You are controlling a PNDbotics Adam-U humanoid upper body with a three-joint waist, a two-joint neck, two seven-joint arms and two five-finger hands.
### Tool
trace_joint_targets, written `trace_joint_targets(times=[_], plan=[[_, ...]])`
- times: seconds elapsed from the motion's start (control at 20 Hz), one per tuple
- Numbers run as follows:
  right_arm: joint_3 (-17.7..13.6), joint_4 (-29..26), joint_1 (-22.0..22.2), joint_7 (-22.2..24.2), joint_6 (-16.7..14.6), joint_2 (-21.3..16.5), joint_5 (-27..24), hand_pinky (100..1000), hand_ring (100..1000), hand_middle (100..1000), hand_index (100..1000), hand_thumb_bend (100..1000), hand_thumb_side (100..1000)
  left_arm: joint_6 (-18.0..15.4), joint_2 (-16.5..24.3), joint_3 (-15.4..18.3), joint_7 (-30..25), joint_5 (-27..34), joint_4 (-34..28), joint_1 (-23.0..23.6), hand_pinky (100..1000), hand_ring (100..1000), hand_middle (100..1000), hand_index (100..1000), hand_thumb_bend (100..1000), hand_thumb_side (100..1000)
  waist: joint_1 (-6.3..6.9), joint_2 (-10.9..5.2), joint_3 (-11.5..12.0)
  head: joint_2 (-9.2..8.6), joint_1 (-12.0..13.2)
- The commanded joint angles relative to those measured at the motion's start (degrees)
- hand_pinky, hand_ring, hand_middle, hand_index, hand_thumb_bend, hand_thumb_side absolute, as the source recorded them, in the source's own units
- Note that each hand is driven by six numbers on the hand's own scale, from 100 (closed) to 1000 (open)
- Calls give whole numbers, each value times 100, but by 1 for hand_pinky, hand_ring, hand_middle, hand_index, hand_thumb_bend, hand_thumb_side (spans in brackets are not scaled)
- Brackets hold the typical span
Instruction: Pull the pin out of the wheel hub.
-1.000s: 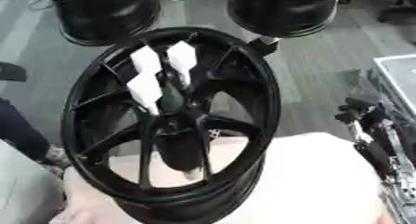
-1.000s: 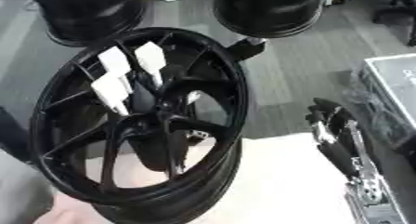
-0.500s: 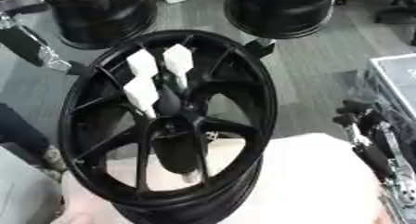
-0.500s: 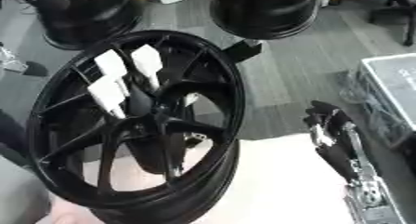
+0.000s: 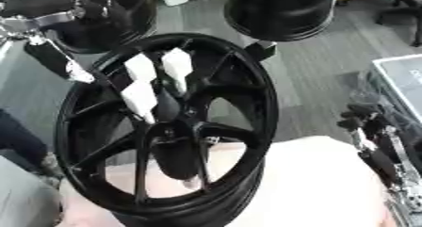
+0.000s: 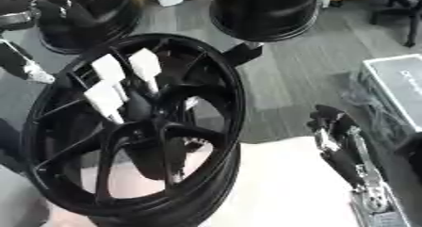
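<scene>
Your black wheel [image 5: 165, 127] stands tilted on its rim on the pale table [image 5: 321, 183], its spoked face turned up toward your head camera. Three white pins [image 5: 155, 77] stick out of the wheel's centre, fanned up and to the left over the spokes: two side by side at the top, a third just below and left of them. All three sit in the hub; none is out.

Your left hand [image 5: 58, 37] shows at the upper left, coming in over the wheel's top-left rim. Its black and silver parts blur together there, so you cannot tell whether its fingers are spread, pressed together or pinching. Its lowest visible tip lies just beside the rim, to the left of the pins and apart from them.

Your right hand [image 6: 338, 141] rests at the right edge, above the table's right side, fingers partly bent and lying loosely side by side, pointing up and away from you, holding nothing. The wheel lies to the left of those fingertips, well apart from them.

Beyond the fingers of both hands, two more black wheels [image 5: 284, 9] stand on the grey floor [image 5: 313, 75]. A grey case [image 6: 395, 87] lies right of the right hand's fingertips.
</scene>
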Motion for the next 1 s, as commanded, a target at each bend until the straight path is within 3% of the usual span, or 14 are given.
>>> trace_joint_targets(times=[0.05, 1.0], plan=[[16, -60, -77, 30, -13, -75, -42, 760, 663, 668, 802, 100, 521, -1844, 50, 16, -1955, 26, -7, -135, 795, 752, 803, 878, 599, 190, -14, -49, -19, -101, 30], [84, -6, -268, 127, -24, -40, -106, 761, 664, 668, 802, 100, 525, -1844, -177, -243, -2130, -521, 343, -62, 790, 719, 721, 805, 490, 120, 58, 48, -233, -167, 69]])
